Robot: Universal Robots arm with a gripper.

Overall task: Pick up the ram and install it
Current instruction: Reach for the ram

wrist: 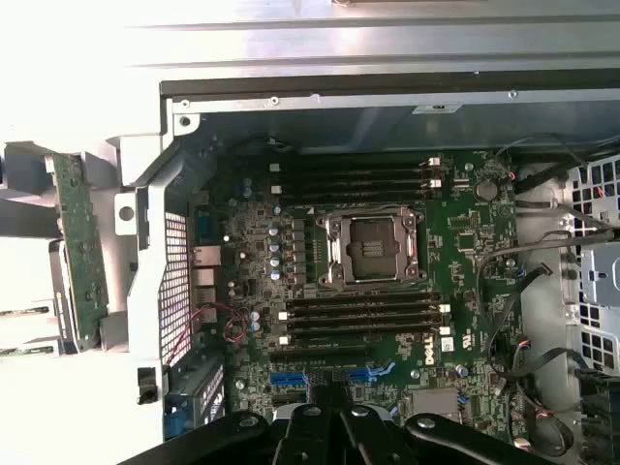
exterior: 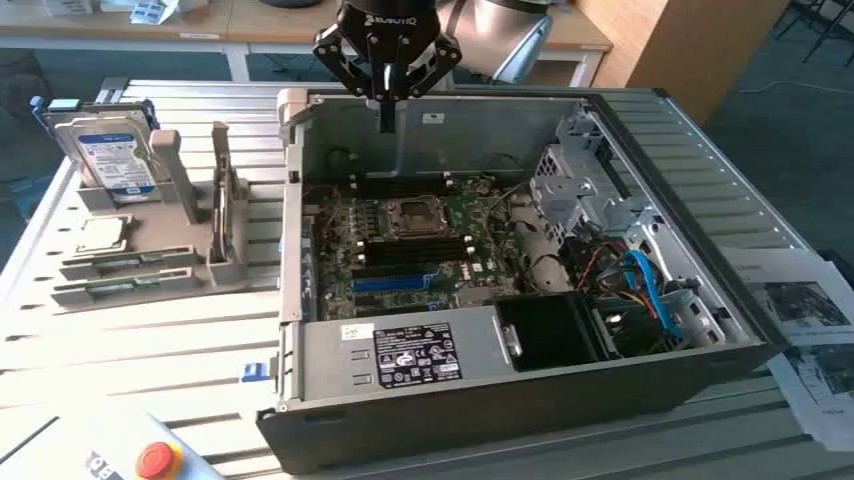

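**Fingers hanging pressed together, empty, over the open case.**
The ram is standing on edge in the rack beside the case, long axis pointing toward the case wall, well apart from the fingers.

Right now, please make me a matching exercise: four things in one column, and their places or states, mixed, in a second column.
Things:
1. gripper
2. hard drive
3. ram
4. papers

Places or states:
a. lying on the table, at the exterior view's right of the computer case
b. green, in the grey holder beside the case
c. shut, over the open case
d. blue label, standing in the grey holder

Pairs: 1-c, 2-d, 3-b, 4-a.
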